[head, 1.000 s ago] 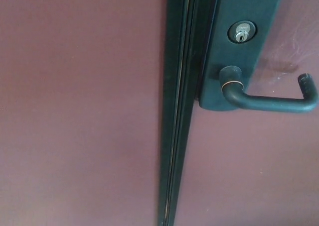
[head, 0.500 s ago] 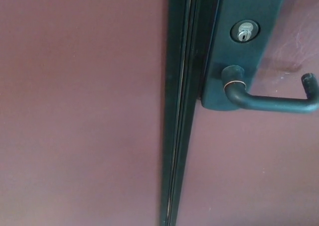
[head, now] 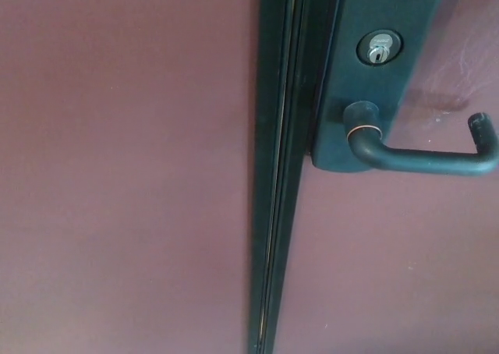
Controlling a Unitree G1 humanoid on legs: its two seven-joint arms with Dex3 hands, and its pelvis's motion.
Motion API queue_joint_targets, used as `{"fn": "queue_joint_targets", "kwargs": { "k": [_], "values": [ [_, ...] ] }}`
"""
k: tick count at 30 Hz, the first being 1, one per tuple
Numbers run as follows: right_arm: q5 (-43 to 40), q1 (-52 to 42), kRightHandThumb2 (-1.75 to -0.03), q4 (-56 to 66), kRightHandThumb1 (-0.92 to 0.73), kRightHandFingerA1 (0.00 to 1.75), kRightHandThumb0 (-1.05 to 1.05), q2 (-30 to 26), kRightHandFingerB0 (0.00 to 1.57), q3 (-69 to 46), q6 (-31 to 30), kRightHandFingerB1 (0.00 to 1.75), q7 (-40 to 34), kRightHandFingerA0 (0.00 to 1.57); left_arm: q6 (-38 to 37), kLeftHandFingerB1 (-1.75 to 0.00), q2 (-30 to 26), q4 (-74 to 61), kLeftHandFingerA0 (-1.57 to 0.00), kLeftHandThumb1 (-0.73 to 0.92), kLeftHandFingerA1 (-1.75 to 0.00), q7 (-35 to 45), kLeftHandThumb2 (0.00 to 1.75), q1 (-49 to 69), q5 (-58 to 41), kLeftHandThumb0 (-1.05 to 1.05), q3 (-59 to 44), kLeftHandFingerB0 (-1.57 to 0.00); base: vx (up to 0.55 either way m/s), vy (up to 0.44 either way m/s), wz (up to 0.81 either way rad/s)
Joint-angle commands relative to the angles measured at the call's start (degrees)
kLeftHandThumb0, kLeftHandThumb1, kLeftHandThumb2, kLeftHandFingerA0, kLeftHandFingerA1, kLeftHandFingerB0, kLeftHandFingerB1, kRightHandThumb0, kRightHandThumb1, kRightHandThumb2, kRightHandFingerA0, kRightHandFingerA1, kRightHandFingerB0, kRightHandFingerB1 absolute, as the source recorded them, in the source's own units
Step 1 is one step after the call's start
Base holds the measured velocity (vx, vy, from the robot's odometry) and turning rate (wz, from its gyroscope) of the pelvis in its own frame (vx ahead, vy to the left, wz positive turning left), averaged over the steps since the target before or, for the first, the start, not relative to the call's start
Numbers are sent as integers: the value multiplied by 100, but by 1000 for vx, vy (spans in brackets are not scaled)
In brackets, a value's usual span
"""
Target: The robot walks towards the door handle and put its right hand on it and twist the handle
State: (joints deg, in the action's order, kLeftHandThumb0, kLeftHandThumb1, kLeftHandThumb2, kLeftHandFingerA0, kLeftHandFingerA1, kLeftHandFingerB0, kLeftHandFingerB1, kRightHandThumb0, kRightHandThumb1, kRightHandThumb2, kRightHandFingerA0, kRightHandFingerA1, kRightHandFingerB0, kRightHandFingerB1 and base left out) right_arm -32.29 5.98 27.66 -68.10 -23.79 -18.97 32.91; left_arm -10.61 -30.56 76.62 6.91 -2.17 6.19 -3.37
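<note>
A maroon door (head: 117, 175) is filling nearly the whole frame. A dark door-edge strip (head: 277, 175) is running from the top centre down to the bottom. At the upper right a dark lock plate (head: 374, 11) is carrying a silver keyhole cylinder (head: 377, 50). Below it the black lever handle (head: 425, 161) is lying level, reaching toward the right edge, its tip turning upward. Neither robot hand is showing, so nothing about their fingers can be told.
</note>
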Motion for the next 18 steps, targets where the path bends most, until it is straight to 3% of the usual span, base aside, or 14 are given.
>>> {"fn": "queue_joint_targets", "kwargs": {
  "k": [1,18],
  "values": [
    [283,337,-57,-29,-52,41,-53,16,42,244,-177,35,128,49,5,-41,-47,17,-73,54,-50,92,56,34,88,-32,14,-53,0,0,0],
    [915,1746,-57,-78,-52,41,-55,194,43,1728,-771,36,167,49,19,-41,-49,18,-73,54,-50,112,56,20,66,-31,-2,-53,0,0,0]
  ]
}}
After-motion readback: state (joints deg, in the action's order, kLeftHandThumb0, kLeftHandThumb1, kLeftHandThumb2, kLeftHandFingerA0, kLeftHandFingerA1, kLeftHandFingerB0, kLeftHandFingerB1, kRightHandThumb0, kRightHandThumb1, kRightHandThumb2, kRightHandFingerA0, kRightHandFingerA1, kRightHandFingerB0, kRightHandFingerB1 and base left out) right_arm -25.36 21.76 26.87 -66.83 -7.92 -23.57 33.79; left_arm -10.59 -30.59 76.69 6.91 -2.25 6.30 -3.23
